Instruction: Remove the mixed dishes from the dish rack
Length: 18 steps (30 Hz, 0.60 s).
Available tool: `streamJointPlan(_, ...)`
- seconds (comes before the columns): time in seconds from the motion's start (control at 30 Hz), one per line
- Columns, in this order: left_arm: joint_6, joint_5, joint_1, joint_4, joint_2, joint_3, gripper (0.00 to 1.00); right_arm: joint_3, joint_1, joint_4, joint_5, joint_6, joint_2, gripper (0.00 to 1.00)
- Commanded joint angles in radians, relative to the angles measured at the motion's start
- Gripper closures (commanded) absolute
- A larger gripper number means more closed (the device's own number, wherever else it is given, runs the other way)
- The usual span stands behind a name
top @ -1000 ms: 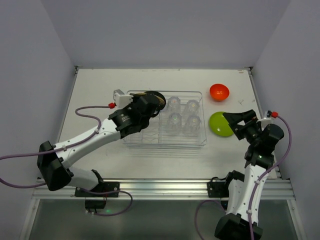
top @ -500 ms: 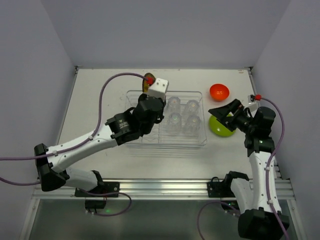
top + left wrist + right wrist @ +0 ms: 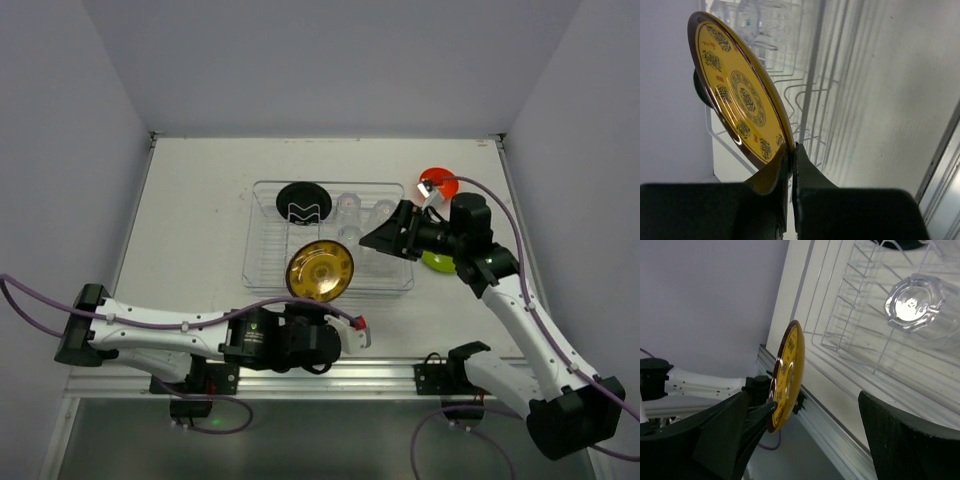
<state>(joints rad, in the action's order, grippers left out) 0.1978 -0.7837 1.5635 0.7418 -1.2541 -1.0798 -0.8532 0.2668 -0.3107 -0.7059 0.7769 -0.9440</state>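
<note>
left claw [image 3: 790,150] grips gold plate [image 3: 320,270] above rack [image 3: 262,272] | right claw [image 3: 383,232] wide | bowl [image 3: 446,178], green plate [image 3: 435,262] out on tabletop [image 3: 200,190] | black plate [image 3: 303,203], tumblers [image 3: 912,302] left

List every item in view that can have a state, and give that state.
Left claw: shut on the yellow patterned plate's rim.
Yellow patterned plate: gripped on edge, out of the dish rack.
Right claw: open, empty.
Black plate: in the dish rack.
Clear tumblers: in the dish rack.
Orange-red bowl: on the table, outside the rack.
Yellow-green plate: on the table, partly hidden.
</note>
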Motion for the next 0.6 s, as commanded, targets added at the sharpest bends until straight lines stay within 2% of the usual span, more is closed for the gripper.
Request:
streamJointPlan(0.0, 0.155, 0.043, 0.053, 0.064, 0.027, 0.046, 1.00, -0.052, 0.096, -0.022, 0.075, -0.027, -0.039, 0.10)
streamJointPlan(0.17, 0.190, 0.058, 0.069, 0.108, -0.008, 0.041, 1.00, -0.046, 0.164, -0.044, 0.094, -0.067, -0.082, 0.27)
streamJointPlan(0.2, 0.193, 0.040, 0.072, 0.111, -0.013, 0.041, 1.00, -0.044, 0.182, -0.051, 0.111, -0.076, -0.084, 0.34)
streamJointPlan(0.27, 0.209, 0.031, 0.072, 0.111, -0.030, 0.043, 1.00, -0.049, 0.198, -0.080, 0.150, -0.102, -0.101, 0.39)
streamJointPlan(0.4, 0.222, -0.008, 0.076, 0.088, -0.057, 0.041, 1.00, -0.040, 0.230, -0.093, 0.172, -0.122, -0.127, 0.41)
streamJointPlan(0.57, 0.262, -0.038, 0.076, 0.015, -0.057, 0.050, 1.00, -0.038, 0.256, -0.091, 0.177, -0.139, -0.165, 0.51)
